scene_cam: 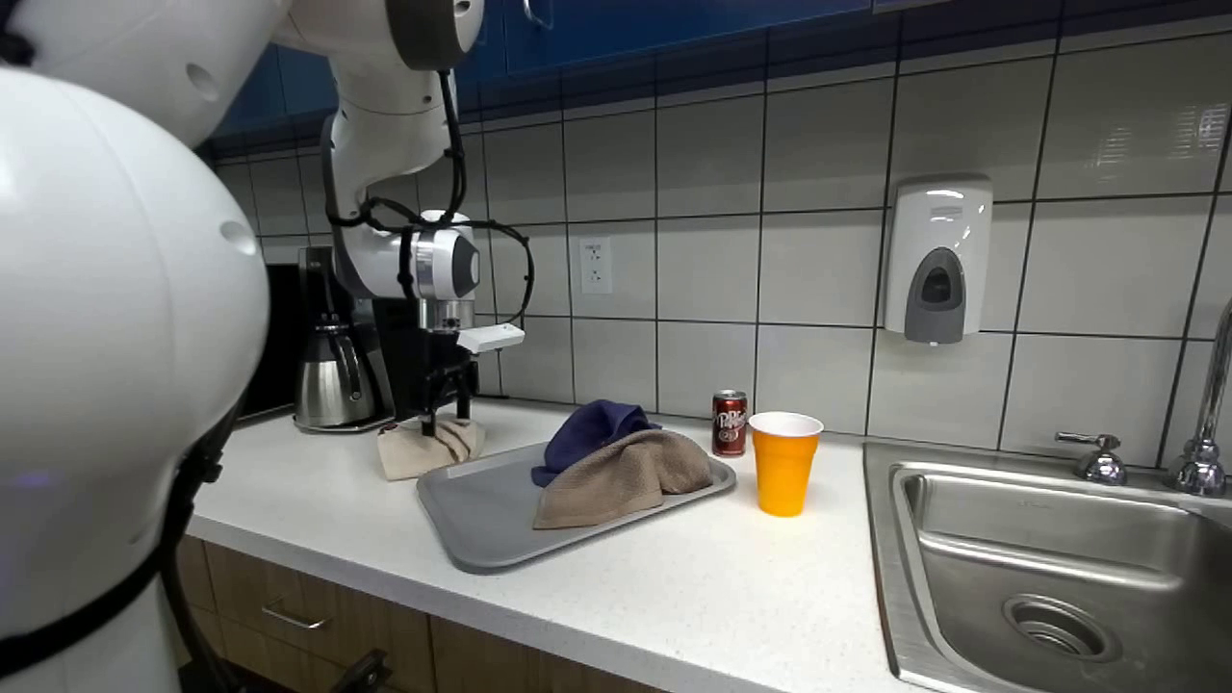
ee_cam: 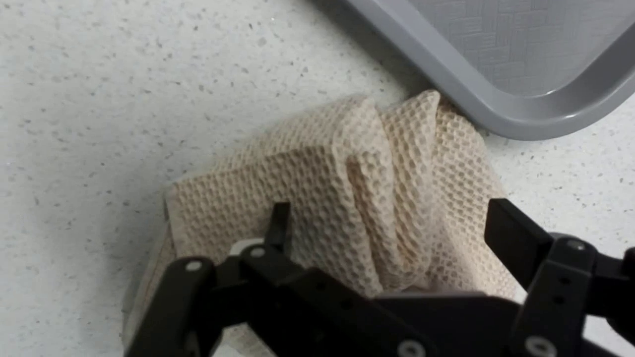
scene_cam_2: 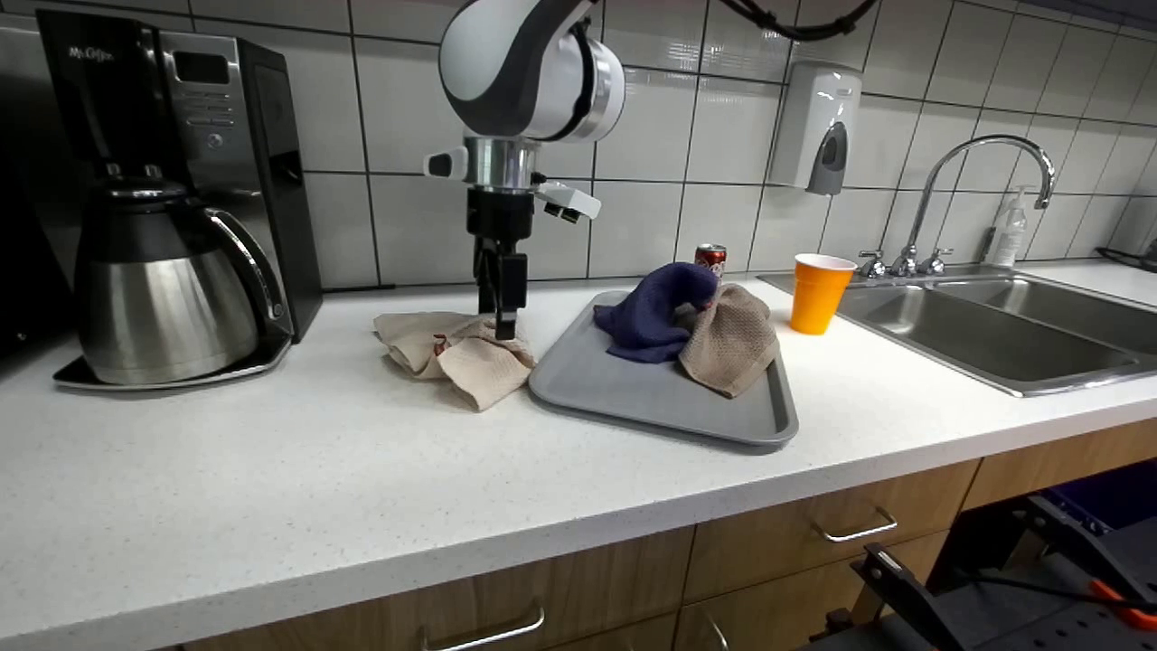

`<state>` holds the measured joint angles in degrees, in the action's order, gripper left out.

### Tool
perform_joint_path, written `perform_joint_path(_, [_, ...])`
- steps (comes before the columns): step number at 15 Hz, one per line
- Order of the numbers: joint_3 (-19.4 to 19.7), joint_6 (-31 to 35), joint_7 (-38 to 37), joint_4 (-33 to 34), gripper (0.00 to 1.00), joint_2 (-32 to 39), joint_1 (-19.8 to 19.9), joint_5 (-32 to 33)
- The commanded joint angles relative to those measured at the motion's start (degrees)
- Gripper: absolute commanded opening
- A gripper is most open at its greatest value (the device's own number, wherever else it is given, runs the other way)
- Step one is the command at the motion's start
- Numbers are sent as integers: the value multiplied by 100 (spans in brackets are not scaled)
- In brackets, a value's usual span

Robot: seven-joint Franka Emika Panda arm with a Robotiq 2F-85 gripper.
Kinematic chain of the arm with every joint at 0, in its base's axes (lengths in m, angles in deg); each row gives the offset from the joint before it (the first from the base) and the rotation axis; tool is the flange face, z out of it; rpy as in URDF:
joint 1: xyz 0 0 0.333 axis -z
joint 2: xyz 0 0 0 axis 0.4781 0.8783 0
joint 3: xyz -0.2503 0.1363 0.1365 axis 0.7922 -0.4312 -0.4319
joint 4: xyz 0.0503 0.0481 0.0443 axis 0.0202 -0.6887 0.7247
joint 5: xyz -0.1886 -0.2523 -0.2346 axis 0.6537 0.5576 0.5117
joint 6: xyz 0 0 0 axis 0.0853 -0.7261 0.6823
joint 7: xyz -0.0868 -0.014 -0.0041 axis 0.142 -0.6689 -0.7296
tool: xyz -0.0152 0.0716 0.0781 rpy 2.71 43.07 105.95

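black and jointed, the gripper [ee_cam: 389, 223] has its fingers spread wide over the cloth [ee_cam: 297, 183] — beige, waffle-textured, rumpled into soft ridges right below and between them; whether the tips touch it i cannot tell. near the gripper, just beside the cloth, lies the tray [ee_cam: 521, 44], grey, round-cornered, a woven pattern in its floor. it holds a navy towel [scene_cam: 597, 428] and a brown towel [scene_cam: 626, 476] — piled together. past the tray from the gripper stand an orange cup [scene_cam: 784, 472], white inside, and a red can [scene_cam: 730, 423]. on the gripper's opposite side, a steel carafe [scene_cam_2: 172, 316].
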<state>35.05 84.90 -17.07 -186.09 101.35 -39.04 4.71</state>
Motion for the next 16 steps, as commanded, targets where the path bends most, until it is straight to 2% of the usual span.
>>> perform_joint_path(1, [-31, -243, 442, 432, 100, 276, -71, 2])
perform_joint_path(8, [-65, -431, 924, 904, 100, 720, -225, -24])
perform_joint_path(13, [-61, -604, 881, 1119, 100, 834, -362, -57])
perform_joint_path(14, [-61, -625, 877, 1154, 92, 849, -392, -54])
perform_joint_path(15, [-50, -629, 865, 1165, 74, 853, -427, -36])
perform_joint_path(16, [-56, -654, 868, 1192, 66, 857, -453, -42])
